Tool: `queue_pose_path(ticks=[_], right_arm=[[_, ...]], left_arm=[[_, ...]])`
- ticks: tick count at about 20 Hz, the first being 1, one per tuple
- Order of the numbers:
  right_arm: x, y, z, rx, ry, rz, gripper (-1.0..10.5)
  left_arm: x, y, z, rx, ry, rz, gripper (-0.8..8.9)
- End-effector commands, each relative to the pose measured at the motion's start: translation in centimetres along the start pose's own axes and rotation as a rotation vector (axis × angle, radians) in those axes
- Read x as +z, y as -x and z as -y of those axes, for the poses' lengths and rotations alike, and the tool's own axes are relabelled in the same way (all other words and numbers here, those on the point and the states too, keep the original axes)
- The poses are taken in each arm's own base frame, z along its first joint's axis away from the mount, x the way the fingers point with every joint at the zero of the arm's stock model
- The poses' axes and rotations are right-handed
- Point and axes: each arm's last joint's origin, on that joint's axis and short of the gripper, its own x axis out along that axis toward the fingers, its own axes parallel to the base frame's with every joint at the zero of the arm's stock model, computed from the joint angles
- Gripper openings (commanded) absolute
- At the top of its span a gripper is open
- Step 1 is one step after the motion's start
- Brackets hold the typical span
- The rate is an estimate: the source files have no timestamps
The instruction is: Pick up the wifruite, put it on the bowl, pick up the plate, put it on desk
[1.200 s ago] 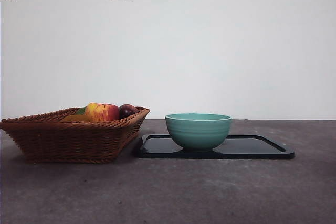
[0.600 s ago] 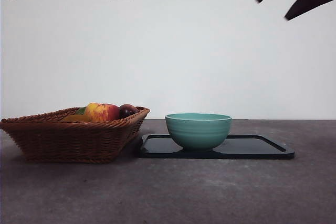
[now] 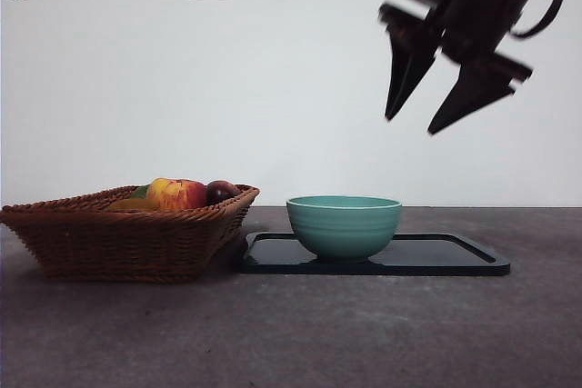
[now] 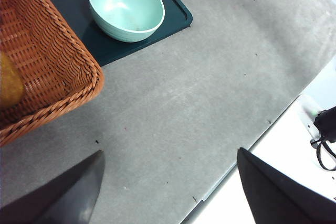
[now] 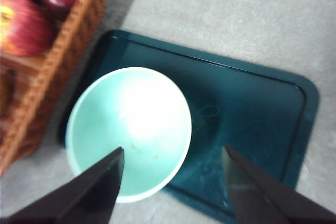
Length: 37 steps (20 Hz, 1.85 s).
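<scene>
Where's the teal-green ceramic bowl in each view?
Front view: teal-green ceramic bowl at centre, standing on the dark rectangular tray, right of the wicker basket.
Left wrist view: bowl at the top, beside the basket.
Right wrist view: bowl left of centre.
Shared landmark: the tray.

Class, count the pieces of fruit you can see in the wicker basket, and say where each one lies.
4 visible: red-yellow apple, dark purple plum beside it towards the teal-green ceramic bowl, a green fruit behind, an orange-brown fruit low by the rim. Others may be hidden.

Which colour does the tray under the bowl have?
Dark teal tray; bowl; clearest in the right wrist view.
</scene>
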Motion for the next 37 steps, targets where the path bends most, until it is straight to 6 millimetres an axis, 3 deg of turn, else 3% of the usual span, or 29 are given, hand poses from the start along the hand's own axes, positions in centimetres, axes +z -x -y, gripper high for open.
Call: queue_pose_path(ticks=[1,6,12,16,19,22,27,32,37], right_arm=[[0.4,-2.0,0.2,0.000,0.011,-0.017,3.0],[-0.3,-5.6,1.0,-0.003,0.001,-0.080,3.0],[-1.0,-8.6,1.1,-0.001,0.013,-0.113,2.6],[-1.3,-9.7,1.3,-0.003,0.011,-0.124,1.8],[-1.0,-9.7,1.3,-0.022,0.020,-0.088,0.0],[-0.7,-9.5,1.2,-0.018,0.024,-0.065,0.1],[0.5,-6.4,0.3,-0.003,0.043,0.020,0.1],[1.4,-0.5,-1.2,0.015,0.064,0.113,0.1],[0.3,5.4,-2.4,0.043,0.087,0.108,0.1]], left_arm=[[0.3,0.1,0.2,-0.009,-0.030,0.009,4.03],[0.2,0.1,0.2,-0.008,-0.027,0.002,4.03],[0.1,0.1,0.1,-0.008,-0.023,-0.005,4.03],[0.1,0.1,0.1,-0.008,-0.022,-0.006,4.03],[0.1,0.1,0.1,-0.008,-0.021,-0.009,4.03],[0.1,0.1,0.1,-0.008,-0.021,-0.010,4.03],[0.1,0.1,0.1,-0.008,-0.021,-0.011,4.03],[0.1,0.1,0.1,-0.008,-0.022,-0.011,4.03],[0.1,0.1,0.1,-0.008,-0.026,-0.011,4.03]])
